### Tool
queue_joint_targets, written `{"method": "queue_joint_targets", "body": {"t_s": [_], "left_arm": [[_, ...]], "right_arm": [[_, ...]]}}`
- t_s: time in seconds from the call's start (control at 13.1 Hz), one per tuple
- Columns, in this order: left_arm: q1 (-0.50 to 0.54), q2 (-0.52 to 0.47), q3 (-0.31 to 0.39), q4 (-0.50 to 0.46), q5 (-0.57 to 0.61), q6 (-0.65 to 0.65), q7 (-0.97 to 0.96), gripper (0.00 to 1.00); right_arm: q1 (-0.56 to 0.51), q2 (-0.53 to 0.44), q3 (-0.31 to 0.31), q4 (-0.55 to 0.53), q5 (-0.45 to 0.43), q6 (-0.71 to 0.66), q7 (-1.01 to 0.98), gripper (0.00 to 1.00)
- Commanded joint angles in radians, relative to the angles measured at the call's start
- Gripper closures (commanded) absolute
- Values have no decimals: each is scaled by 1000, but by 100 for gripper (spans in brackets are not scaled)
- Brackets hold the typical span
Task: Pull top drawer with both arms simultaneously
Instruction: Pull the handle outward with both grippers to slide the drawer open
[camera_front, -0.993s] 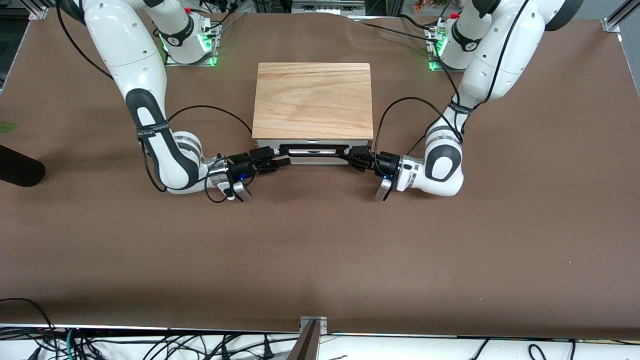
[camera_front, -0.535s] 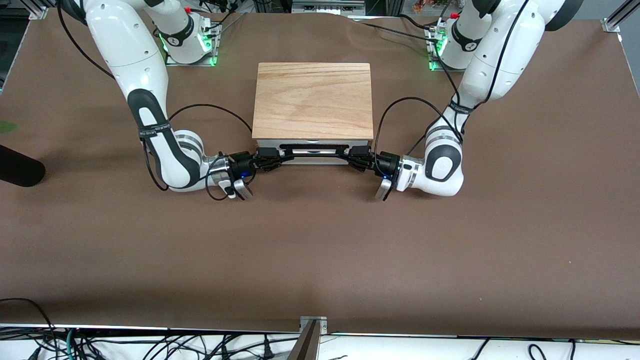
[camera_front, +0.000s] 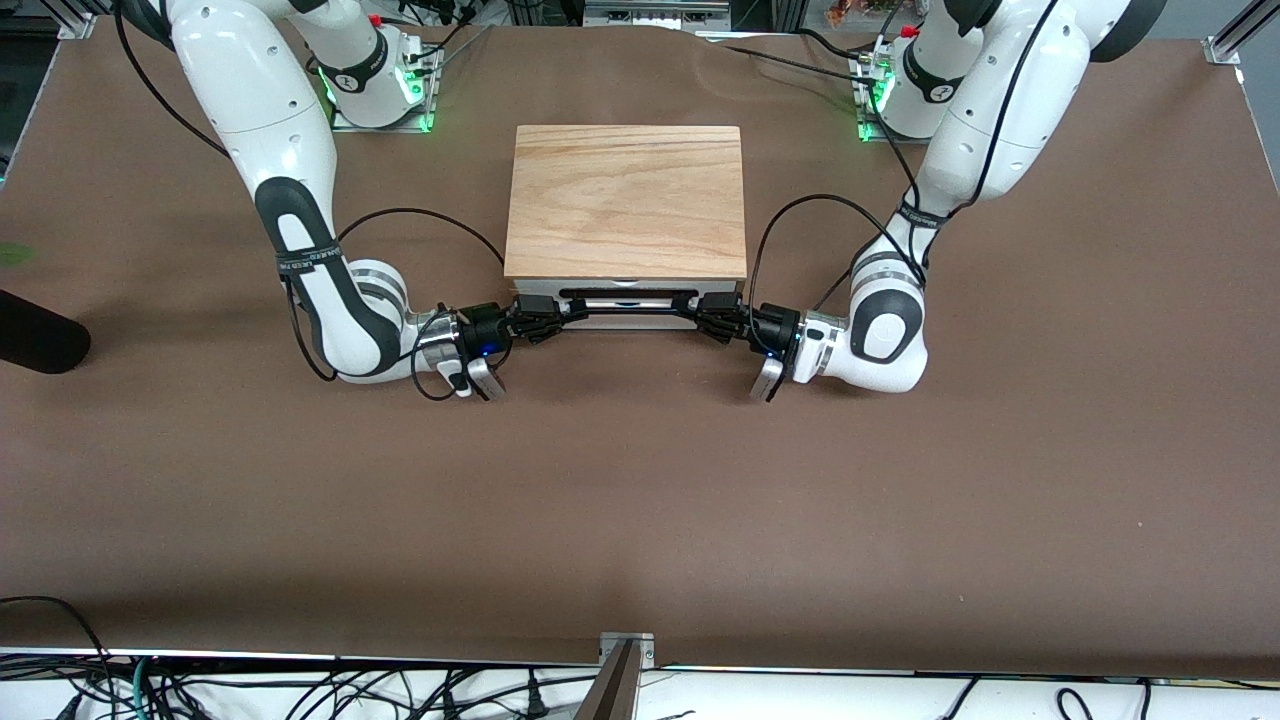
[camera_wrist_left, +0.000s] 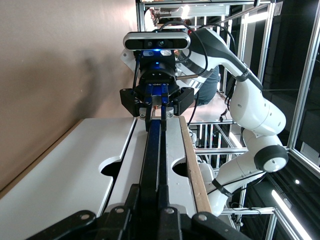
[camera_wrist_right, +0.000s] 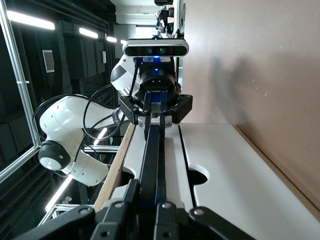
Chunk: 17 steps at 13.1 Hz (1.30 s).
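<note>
The top drawer's white front panel (camera_front: 627, 321) shows just under the oak-grain top slab (camera_front: 627, 195), on the cabinet face toward the front camera. Its wide black wire handle (camera_front: 627, 291) runs along the panel. My left gripper (camera_front: 706, 319) is shut on the handle's end toward the left arm's side. My right gripper (camera_front: 548, 319) is shut on the other end. In the left wrist view my left gripper (camera_wrist_left: 156, 201) clamps the handle bar (camera_wrist_left: 153, 150), with the right gripper (camera_wrist_left: 156, 111) facing it. In the right wrist view my right gripper (camera_wrist_right: 151, 201) clamps the bar (camera_wrist_right: 150, 155).
A lower white drawer front (camera_wrist_left: 70, 165) lies beside the top one. The brown table (camera_front: 640, 500) stretches wide toward the front camera. A dark object (camera_front: 40, 340) lies at the right arm's end of the table. Cables loop beside the cabinet.
My right gripper has closed on its end of the handle. The left arm has hardly moved. The drawer front looks in the same place.
</note>
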Motion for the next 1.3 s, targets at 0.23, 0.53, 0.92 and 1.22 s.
{"method": "queue_joint_targets", "body": {"t_s": [0.23, 0.53, 0.92, 1.22], "left_arm": [[-15, 28, 1, 174, -8, 17, -231, 100], [-14, 128, 4, 349, -5, 17, -331, 100], [-6, 180, 11, 467, -8, 18, -403, 100], [-5, 202, 12, 480, -7, 18, -396, 100]], "right_arm": [[-4, 51, -3, 158, 36, 73, 86, 91], [-35, 142, -5, 325, 33, 93, 162, 91], [-73, 228, -5, 482, 32, 134, 228, 91], [-87, 276, -5, 575, 32, 178, 252, 91]]}}
